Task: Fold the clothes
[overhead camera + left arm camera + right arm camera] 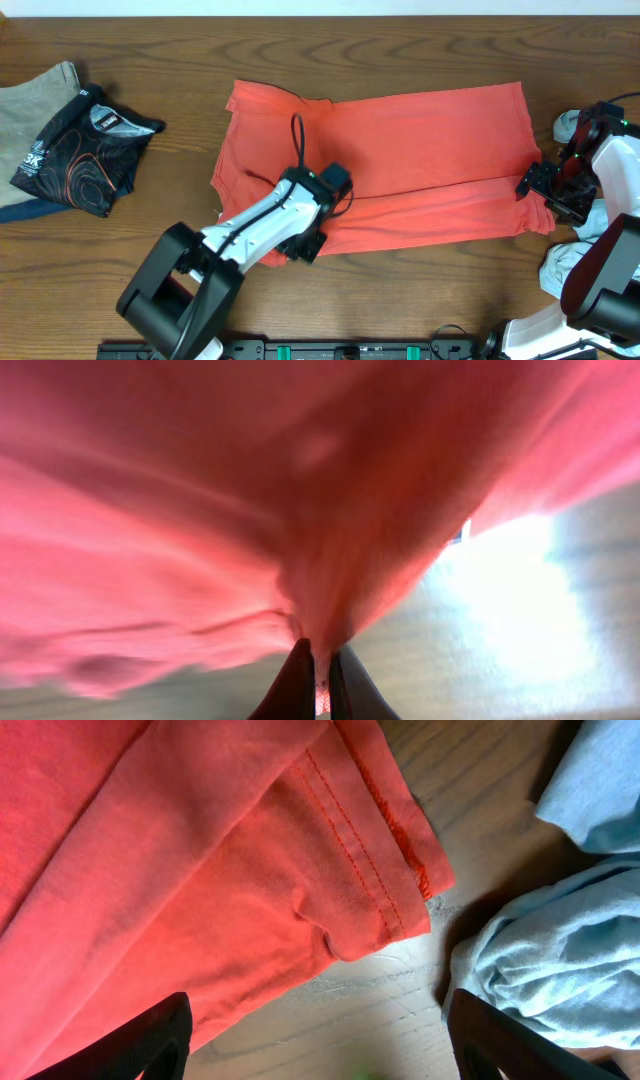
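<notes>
Grips a bunched pinch of red tee [400, 150] in closed left end effector [320, 660], near the tee's front left edge. Holds right end effector [320, 1032] wide open, empty, above the tee's hemmed right corner, beside blue tees [560, 960]. Shows tee partly folded over on tabletop [400, 40].

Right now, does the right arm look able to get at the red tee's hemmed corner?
Probably yes: the open right pincer hangs just over that red tee corner; the grey-blue tee lies beside it, not across.
</notes>
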Robot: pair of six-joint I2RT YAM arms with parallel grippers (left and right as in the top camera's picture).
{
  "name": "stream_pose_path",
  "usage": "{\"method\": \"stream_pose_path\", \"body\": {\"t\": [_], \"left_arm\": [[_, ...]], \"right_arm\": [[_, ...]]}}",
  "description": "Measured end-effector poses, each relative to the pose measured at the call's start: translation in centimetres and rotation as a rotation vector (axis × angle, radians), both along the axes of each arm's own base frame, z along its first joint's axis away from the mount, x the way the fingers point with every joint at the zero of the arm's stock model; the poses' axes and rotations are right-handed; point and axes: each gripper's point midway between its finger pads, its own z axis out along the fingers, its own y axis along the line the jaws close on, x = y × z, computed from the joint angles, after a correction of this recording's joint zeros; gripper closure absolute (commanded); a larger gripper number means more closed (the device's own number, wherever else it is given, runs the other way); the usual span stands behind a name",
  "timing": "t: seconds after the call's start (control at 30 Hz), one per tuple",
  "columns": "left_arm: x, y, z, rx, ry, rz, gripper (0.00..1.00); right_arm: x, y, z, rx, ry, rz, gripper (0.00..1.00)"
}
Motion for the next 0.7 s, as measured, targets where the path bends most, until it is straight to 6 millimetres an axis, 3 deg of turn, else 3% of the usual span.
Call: {"method": "stream_pose_path", "body": {"t": [0.2, 0.23, 0.27, 0.3, 0.33, 0.43, 0.7], "left_arm": [[10.7, -3.7, 5.7, -0.069, -0.456, -0.002, 0.92], [12.5, -4.4, 6.8, -0.091, -0.537, 0.009, 0.83], [13.9, -4.8, 7.8, -0.105, -0.598, 0.020, 0.60], [14.8, -4.9, 8.5, -0.113, -0.638, 0.029, 0.45], [15.5, -4.8, 9.1, -0.116, -0.674, 0.050, 0.40], [15.9, -3.6, 9.3, -0.086, -0.686, 0.086, 0.39], [12.8, -0.7, 8.1, 0.030, -0.559, 0.128, 0.40]], "right_arm": [[0.0, 0.0, 0.0, 0.000, 0.000, 0.000, 0.20], [0.0, 0.0, 0.0, 0.000, 0.001, 0.000, 0.20], [-0.1, 0.0, 0.0, 0.001, 0.002, 0.000, 0.19], [-0.1, 0.0, 0.0, 0.001, 0.004, 0.000, 0.19], [-0.1, 0.0, 0.0, 0.002, 0.004, 0.000, 0.19], [-0.1, 0.1, 0.0, 0.002, 0.005, 0.000, 0.19], [0.4, -0.2, -0.1, -0.007, -0.018, 0.000, 0.19]]}}
